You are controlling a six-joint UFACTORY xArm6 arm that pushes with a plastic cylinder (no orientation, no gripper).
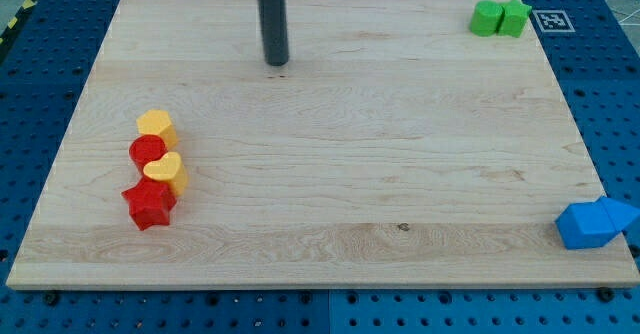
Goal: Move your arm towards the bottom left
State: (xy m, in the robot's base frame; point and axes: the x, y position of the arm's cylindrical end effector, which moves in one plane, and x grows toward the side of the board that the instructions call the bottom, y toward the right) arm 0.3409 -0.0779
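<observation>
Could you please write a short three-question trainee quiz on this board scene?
1. True or false: my tip touches the green blocks.
2. Which colours form the cluster at the view's left? A) blue and green B) red and yellow C) green and red
3. Fill in: the blue blocks sit at the view's bottom ____ corner of the wooden board.

Key: 1 false, the tip stands apart near the view's top; 2 B, the red and yellow blocks; 3 right.
</observation>
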